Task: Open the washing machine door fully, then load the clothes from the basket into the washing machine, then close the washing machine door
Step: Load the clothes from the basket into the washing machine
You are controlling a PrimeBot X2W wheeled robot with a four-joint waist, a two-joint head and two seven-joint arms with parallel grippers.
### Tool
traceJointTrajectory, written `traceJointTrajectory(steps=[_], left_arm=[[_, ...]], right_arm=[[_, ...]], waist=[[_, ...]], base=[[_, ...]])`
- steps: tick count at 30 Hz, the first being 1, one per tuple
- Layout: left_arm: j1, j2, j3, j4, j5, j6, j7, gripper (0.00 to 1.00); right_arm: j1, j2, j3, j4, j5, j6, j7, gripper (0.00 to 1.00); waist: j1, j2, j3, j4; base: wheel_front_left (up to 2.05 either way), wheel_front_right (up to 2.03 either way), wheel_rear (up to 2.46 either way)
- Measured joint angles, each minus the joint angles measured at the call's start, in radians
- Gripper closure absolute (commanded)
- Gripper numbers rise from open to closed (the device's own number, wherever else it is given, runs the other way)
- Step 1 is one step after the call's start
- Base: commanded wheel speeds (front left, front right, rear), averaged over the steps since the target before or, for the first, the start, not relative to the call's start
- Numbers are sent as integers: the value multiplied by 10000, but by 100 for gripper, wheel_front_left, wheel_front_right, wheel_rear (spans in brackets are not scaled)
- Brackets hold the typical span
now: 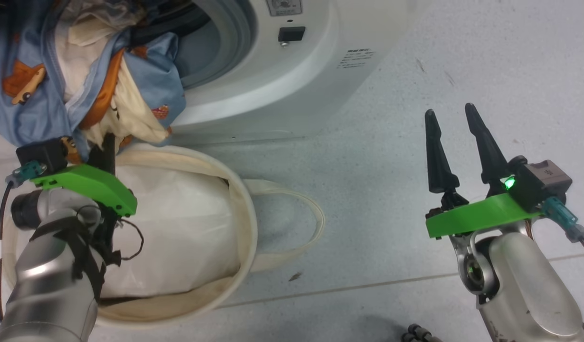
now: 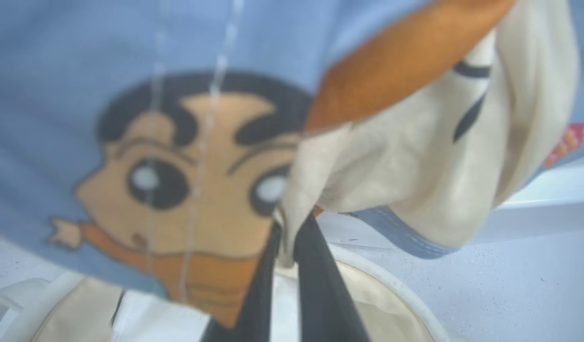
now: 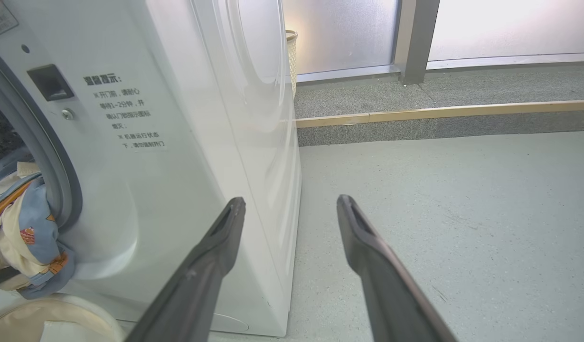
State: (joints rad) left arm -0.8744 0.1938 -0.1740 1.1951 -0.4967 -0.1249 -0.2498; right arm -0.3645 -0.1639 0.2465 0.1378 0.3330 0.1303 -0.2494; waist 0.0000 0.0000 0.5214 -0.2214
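Our left pincer [image 2: 287,239] pinches the blue clothes [image 1: 35,95] at upper left, which hang from the washing machine [image 1: 296,80] over the basket [image 1: 248,228] at lower left, while our right pincer [image 1: 451,116] gapes empty above the floor [image 1: 415,71] at right.

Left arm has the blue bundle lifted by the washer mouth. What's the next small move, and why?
Probably ease the left gripper forward into the washing machine opening before releasing. Its jaws are shut on the clothes, which hang in front of the opening, above the basket; letting go here would likely drop them back.
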Motion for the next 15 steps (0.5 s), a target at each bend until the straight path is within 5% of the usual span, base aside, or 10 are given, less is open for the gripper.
traceJointTrajectory(steps=[9, 15], left_arm=[[540, 71, 90, -1323, -86, 0, 0, 100], [879, 171, 635, -2917, 899, 15, 0, 100]], right_arm=[[3, 2, 159, 201, 44, 0, 0, 0], [12, 40, 293, 368, 222, 0, 0, 0]], waist=[[0, 0, -567, 309], [-1, 0, -990, 639]], base=[[0, 0, 0], [0, 0, 0]])
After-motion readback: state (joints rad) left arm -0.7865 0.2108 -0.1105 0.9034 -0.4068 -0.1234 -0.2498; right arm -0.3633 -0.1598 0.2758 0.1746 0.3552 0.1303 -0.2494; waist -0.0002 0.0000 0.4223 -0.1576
